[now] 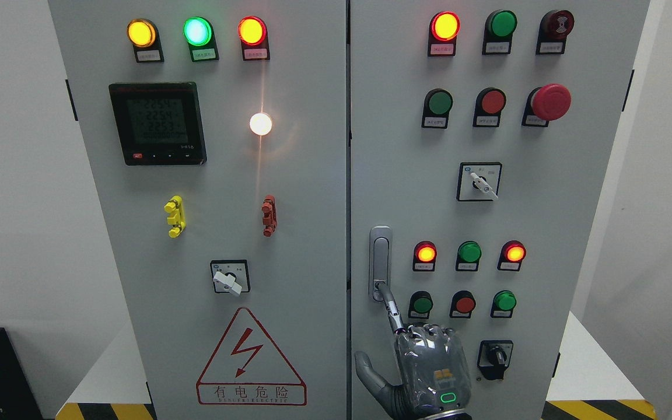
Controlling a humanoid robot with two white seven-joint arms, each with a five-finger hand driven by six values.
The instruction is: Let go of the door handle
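1. Grey electrical cabinet, two doors, both appear shut. The door handle [380,262], a silver upright lever, sits on the right door just beside the centre seam, about mid-height.
2. Only one hand [426,364] shows, rising from the bottom edge right of the middle. Its arm is cut off below, but the thumb's side shows it is the right hand.
3. Hand state: one finger stretched up and left, tip touching the lower end of the handle at the lock button; thumb stuck out to the left; the other fingers look folded at the knuckles. Nothing is gripped or pinched.
4. Progress, as a judgement: the handle lies flat in its recess, with no fingers wrapped round it. Only the fingertip contact is left; drawing the finger clear would finish the release.
5. Hard to make out: whether the fingertip presses the button or merely rests on it; the small labels under the lamps; the meter digits.
6. Nearby: warning triangle [251,359] on the left door.
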